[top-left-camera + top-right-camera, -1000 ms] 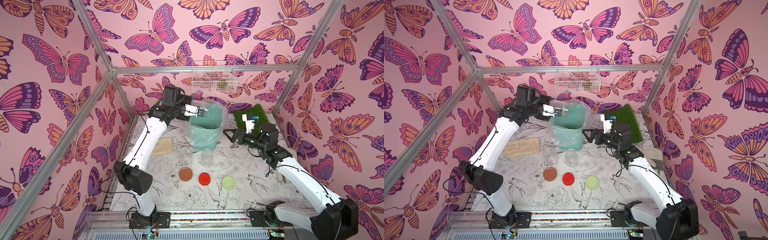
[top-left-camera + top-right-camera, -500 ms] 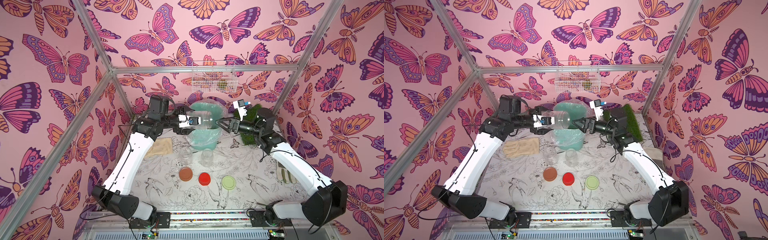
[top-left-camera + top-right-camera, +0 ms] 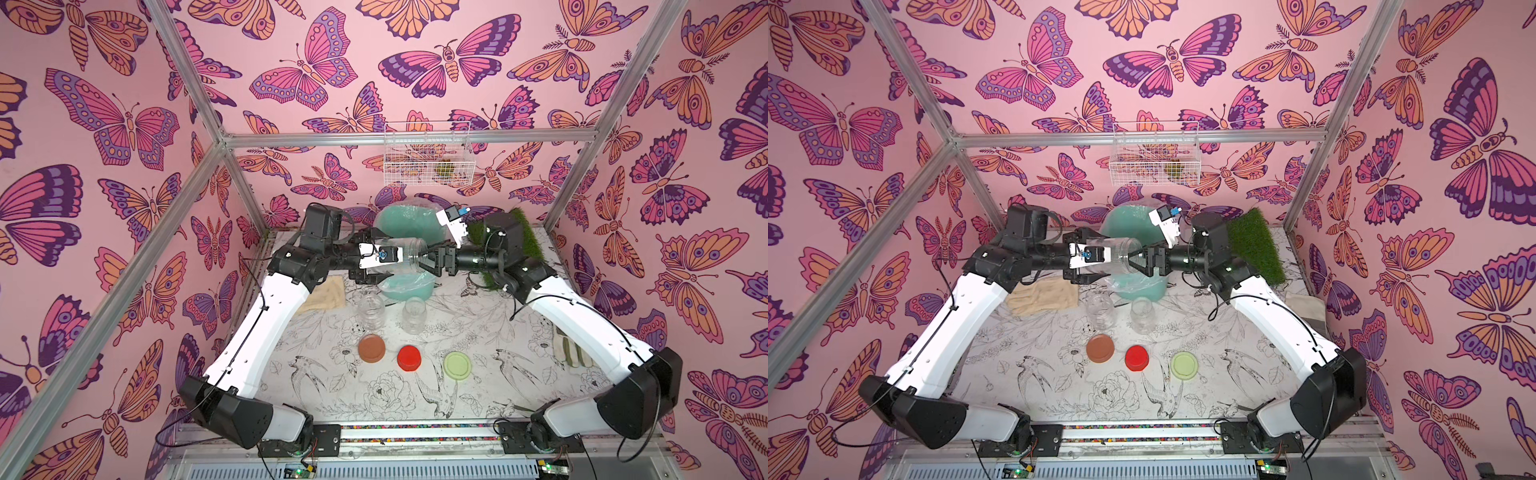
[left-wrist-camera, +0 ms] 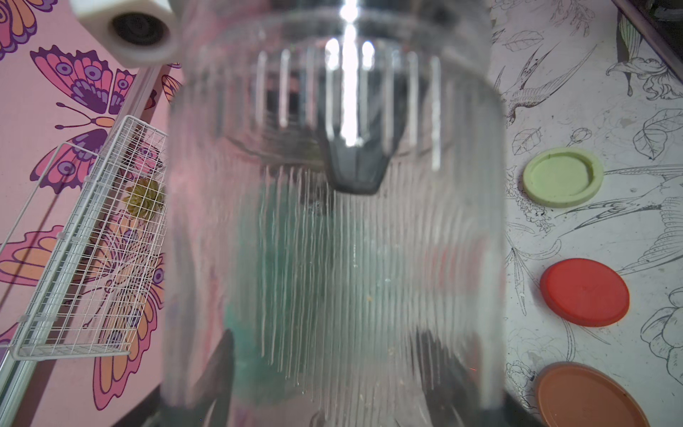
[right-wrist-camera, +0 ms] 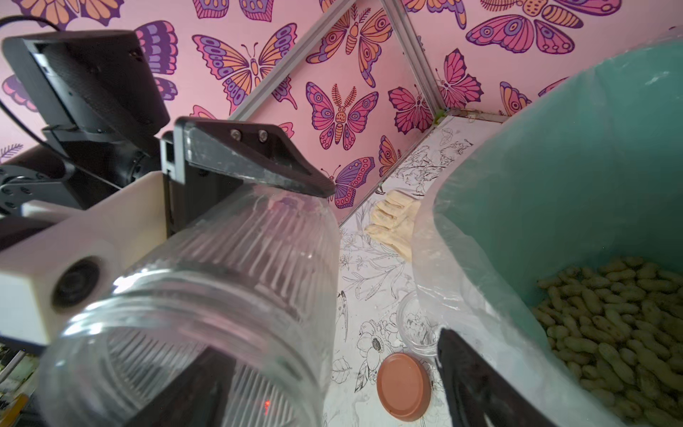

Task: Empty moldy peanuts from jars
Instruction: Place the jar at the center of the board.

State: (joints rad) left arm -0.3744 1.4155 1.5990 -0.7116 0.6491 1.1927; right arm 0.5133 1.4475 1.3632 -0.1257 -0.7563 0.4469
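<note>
Jar (image 3: 410, 258) held sideways by outstretched left arm's jaws.

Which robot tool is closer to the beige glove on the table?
Left. The left tool, holding the clear jar, hangs just past the beige glove. The right tool is at the jar's mouth, on its far side from the glove.

table (image 3: 478, 332) | 2 jars (image 3: 371, 311) | brown lid (image 3: 371, 348), red lid (image 3: 409, 357), green lid (image 3: 457, 365) | bin (image 3: 409, 286) | glove (image 3: 326, 295)

Pink butterfly-print walls (image 3: 124, 124) and aluminium rails (image 3: 311, 139) enclose a desk (image 3: 332, 399) printed with birds and flowers, a white wire basket (image 3: 415, 166) hanging far.
</note>
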